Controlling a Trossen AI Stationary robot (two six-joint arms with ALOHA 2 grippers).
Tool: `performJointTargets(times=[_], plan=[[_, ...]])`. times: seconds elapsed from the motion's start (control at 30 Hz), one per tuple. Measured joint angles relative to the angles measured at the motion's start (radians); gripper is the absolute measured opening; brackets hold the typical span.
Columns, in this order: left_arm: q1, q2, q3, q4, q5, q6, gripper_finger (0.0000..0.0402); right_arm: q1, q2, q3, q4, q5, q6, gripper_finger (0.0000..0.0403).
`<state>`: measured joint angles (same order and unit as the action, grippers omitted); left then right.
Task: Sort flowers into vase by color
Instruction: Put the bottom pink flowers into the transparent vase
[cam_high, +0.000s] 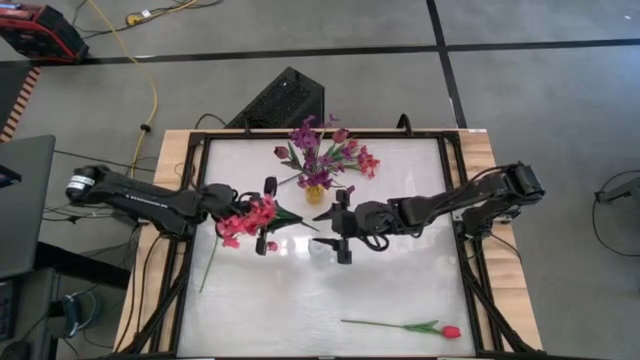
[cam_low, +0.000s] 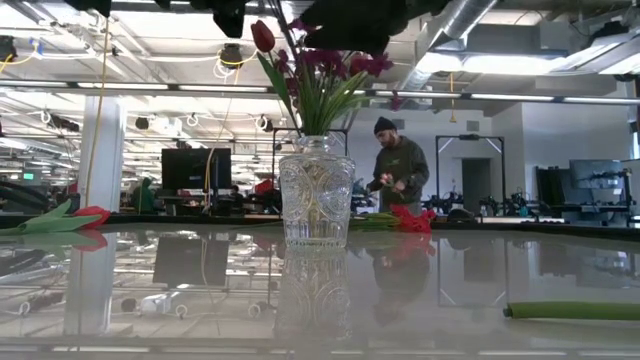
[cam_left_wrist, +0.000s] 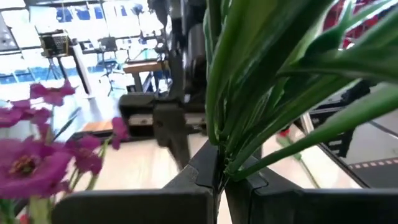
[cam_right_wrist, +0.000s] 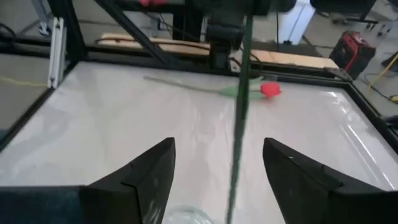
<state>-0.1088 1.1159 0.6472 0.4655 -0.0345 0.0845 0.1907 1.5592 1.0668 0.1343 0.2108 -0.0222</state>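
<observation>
Red-pink spray (cam_high: 247, 218) hangs mid-surface in the left gripper (cam_high: 268, 215), whose fingers are clamped tight on its green stem, a handover grip by the look of it. At three o'clock from it, the right gripper (cam_high: 340, 225) stands with fingers spread wide, the stem running between them untouched (about to take it, I'd judge). Purple and maroon blooms fill the glass vase (cam_high: 316, 189) at twelve o'clock. One red tulip (cam_high: 448, 331) lies alone toward five o'clock, well apart.
</observation>
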Motion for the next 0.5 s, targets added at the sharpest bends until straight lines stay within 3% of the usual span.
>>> performJointTargets(times=[0.5], plan=[[-0.05,0.113,0.001,0.131,0.029,0.019,0.0,0.009,0.088,-0.001,0.117,0.001,-0.003,0.0269]])
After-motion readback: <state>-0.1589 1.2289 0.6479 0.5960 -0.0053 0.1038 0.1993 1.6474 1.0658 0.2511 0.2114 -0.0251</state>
